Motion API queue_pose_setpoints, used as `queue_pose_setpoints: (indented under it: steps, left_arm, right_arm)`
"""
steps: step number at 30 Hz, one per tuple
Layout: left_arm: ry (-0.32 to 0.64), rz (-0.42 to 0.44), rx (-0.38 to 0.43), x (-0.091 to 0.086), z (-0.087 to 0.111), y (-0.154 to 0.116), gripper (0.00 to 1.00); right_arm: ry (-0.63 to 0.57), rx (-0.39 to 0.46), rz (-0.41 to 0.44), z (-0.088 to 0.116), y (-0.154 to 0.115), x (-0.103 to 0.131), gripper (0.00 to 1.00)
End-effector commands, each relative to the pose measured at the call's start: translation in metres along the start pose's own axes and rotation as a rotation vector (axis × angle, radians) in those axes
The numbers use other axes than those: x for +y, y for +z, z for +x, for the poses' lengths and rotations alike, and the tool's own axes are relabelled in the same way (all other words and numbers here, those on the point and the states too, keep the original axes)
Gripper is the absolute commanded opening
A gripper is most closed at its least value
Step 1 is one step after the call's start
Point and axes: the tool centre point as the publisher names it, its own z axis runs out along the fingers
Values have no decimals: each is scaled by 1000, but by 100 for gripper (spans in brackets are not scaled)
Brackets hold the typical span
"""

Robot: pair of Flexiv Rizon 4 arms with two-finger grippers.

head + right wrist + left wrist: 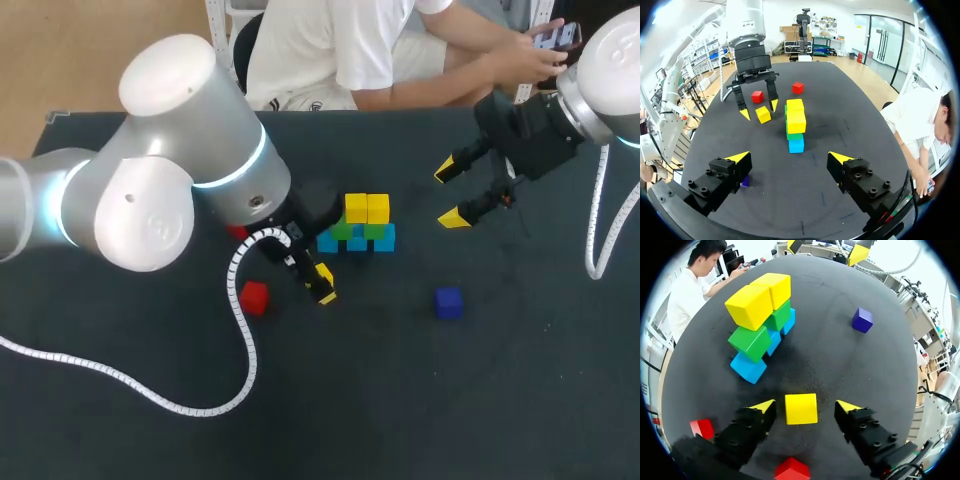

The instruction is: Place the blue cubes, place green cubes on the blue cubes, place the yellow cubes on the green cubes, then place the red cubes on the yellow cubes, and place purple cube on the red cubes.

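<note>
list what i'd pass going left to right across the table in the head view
red cube → left hand → stack of cubes → purple cube

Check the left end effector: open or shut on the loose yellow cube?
Open: the left end effector straddles the loose yellow cube, with bare table showing either side of it.

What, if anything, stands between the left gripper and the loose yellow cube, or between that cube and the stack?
Nothing visible. The loose yellow cube sits between the left gripper's open fingers, with bare table up to the stack.
</note>
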Motion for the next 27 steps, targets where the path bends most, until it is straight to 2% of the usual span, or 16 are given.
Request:
queue_pose_setpoints:
  steps: [1, 14, 15, 18, 19, 27]
  left_arm:
    - [4, 8, 2, 2, -1, 0, 49]
    - [9, 29, 0, 2, 0, 9, 36]
    - [9, 30, 0, 2, 0, 9, 33]
    - [13, 30, -4, 1, 0, 8, 11]
    - [15, 27, -7, 1, 0, 7, 0]
    - [53, 14, -56, -2, 0, -8, 0]
  right_arm:
    - [-1, -2, 1, 0, 0, 0, 100]
    - [-1, -2, 1, 0, 0, 0, 100]
    - [-1, -2, 1, 0, 0, 0, 100]
    - [-1, -2, 1, 0, 0, 0, 100]
    - [-1, -2, 1, 0, 0, 0, 100]
    - [-1, -2, 1, 0, 0, 0, 100]
